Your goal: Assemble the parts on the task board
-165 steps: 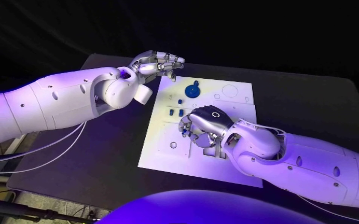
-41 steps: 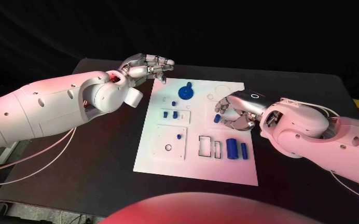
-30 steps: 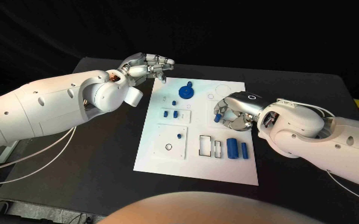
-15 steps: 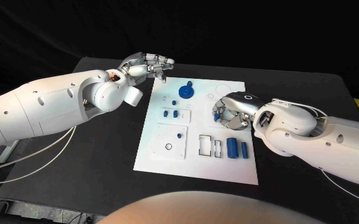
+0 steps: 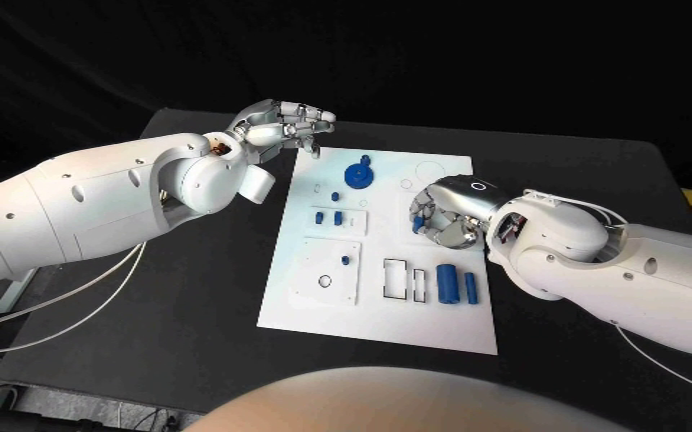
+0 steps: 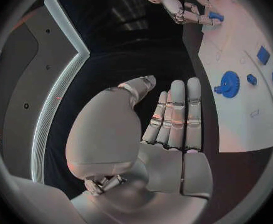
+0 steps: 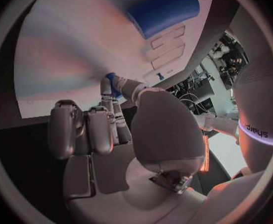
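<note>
The white task board [image 5: 378,310] lies in the middle of the table. My right hand [image 5: 447,214] hovers over its right side and pinches a small blue part [image 5: 418,220] between thumb and a finger; the same part [image 7: 113,82] shows at the fingertips in the right wrist view. My left hand [image 5: 284,124] hangs by the board's far left corner with its fingers [image 6: 176,114] straight and nothing in them. On the board lie a blue gear [image 5: 359,173], small blue pieces [image 5: 330,218] and two blue cylinders [image 5: 457,284].
A square white plate with a round hole [image 5: 329,272] sits on the board's near left. Rectangular slots [image 5: 394,280] lie beside the cylinders. Bare black table [image 5: 188,282] stretches left of the board, and its right edge [image 5: 666,192] lies beyond my right arm.
My right hand, with the small blue part in its pinch, has moved right over the board and turned a little. The left hand has stayed in place.
</note>
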You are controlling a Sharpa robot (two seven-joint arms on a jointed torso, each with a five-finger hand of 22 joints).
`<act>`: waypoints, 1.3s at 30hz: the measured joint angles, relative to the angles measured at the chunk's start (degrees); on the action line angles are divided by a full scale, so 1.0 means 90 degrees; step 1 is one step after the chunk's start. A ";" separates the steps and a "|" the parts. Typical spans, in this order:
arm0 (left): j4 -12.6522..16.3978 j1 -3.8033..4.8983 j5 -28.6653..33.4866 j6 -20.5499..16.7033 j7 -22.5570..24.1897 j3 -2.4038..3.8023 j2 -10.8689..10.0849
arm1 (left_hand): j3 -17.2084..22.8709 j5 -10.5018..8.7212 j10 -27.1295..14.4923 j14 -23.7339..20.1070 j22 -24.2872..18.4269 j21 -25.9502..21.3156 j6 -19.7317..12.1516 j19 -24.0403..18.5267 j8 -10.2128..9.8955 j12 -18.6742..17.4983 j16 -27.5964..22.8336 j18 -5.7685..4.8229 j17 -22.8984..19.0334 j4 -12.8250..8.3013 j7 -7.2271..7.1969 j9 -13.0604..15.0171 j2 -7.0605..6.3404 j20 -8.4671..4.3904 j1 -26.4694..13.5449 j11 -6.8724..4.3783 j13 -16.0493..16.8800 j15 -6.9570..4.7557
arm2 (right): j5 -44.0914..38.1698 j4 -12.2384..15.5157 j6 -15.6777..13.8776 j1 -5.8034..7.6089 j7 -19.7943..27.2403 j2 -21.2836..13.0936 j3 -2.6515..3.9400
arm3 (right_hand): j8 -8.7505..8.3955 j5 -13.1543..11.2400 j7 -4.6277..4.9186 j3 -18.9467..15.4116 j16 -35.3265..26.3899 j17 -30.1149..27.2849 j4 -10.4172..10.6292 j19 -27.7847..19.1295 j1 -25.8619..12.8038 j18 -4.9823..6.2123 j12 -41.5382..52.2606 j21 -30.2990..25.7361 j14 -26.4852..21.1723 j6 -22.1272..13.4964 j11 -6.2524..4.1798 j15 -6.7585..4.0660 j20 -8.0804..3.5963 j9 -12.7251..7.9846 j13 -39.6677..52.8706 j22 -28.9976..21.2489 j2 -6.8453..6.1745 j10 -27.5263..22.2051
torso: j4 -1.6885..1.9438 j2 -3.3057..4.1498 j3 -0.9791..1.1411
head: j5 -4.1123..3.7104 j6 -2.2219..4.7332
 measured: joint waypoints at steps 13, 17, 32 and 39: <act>-0.0025 0.0000 0.0000 0.0005 -0.0009 0.0000 0.0008 | -0.0036 0.0000 0.0000 0.0000 0.0000 0.0000 0.0000 0.0000 0.0000 0.0043 0.0000 0.0000 0.0001 0.0001 0.0000 0.0000 0.0000 0.0000 0.0000 0.0000 -0.0005 0.0000 | 0.0240 0.0345 -0.0484 0.0090 0.0002 -0.0212 0.0037 | 0.0002 -0.0025 -0.0020 -0.0003 0.0031 0.0028 0.0002 0.0022 -0.0053 0.0000 0.0014 0.0035 -0.0022 0.0041 -0.0017 -0.0022 -0.0022 0.0000 0.0011 -0.0001 0.0053 0.0097 | -0.0001 -0.0013 -0.0005 | -0.0012 0.0001; -0.0037 -0.0002 0.0000 0.0007 -0.0012 0.0000 0.0019 | -0.0036 0.0000 0.0000 0.0000 0.0001 0.0000 0.0000 0.0000 0.0000 0.0043 0.0000 0.0000 -0.0004 0.0001 0.0000 0.0000 0.0000 0.0000 0.0000 0.0000 -0.0005 0.0000 | 0.0510 0.0467 -0.0609 0.0174 0.0001 -0.0304 0.0063 | 0.0002 -0.0033 -0.0021 -0.0021 0.0031 0.0028 0.0018 0.0022 -0.0077 0.0000 0.0014 0.0035 -0.0023 0.0040 -0.0017 -0.0022 -0.0022 0.0000 0.0010 -0.0001 0.0078 0.0096 | -0.0002 -0.0016 -0.0005 | -0.0012 0.0016; -0.0080 -0.0001 0.0000 0.0021 -0.0018 -0.0001 0.0063 | -0.0036 0.0000 0.0000 0.0000 0.0001 0.0000 0.0000 0.0000 0.0000 0.0043 0.0000 0.0000 -0.0005 0.0001 0.0000 0.0000 0.0000 0.0000 0.0000 0.0000 -0.0004 0.0000 | 0.1438 0.0813 -0.0820 0.0173 0.0064 0.0081 0.0092 | 0.0002 -0.0008 -0.0034 -0.0047 0.0031 0.0021 0.0027 0.0021 -0.0095 0.0000 -0.0011 0.0035 -0.0023 0.0028 -0.0016 -0.0022 -0.0022 0.0000 0.0011 -0.0002 0.0093 0.0095 | -0.0005 -0.0012 -0.0002 | 0.0089 0.0046; -0.0102 -0.0003 0.0000 0.0031 -0.0019 -0.0001 0.0098 | -0.0036 0.0000 0.0000 0.0000 0.0001 0.0000 0.0000 0.0000 0.0000 0.0043 0.0000 0.0000 -0.0005 0.0000 0.0000 0.0000 0.0000 0.0000 0.0000 0.0000 -0.0004 0.0000 | 0.1542 0.0804 -0.0838 -0.0103 0.0167 0.0633 0.0082 | 0.0002 0.0017 -0.0036 -0.0048 0.0031 0.0011 0.0026 0.0021 -0.0095 -0.0001 -0.0036 0.0004 -0.0022 0.0026 -0.0016 -0.0022 -0.0022 0.0000 0.0012 -0.0003 0.0092 0.0095 | 0.0000 -0.0004 -0.0002 | 0.0201 0.0032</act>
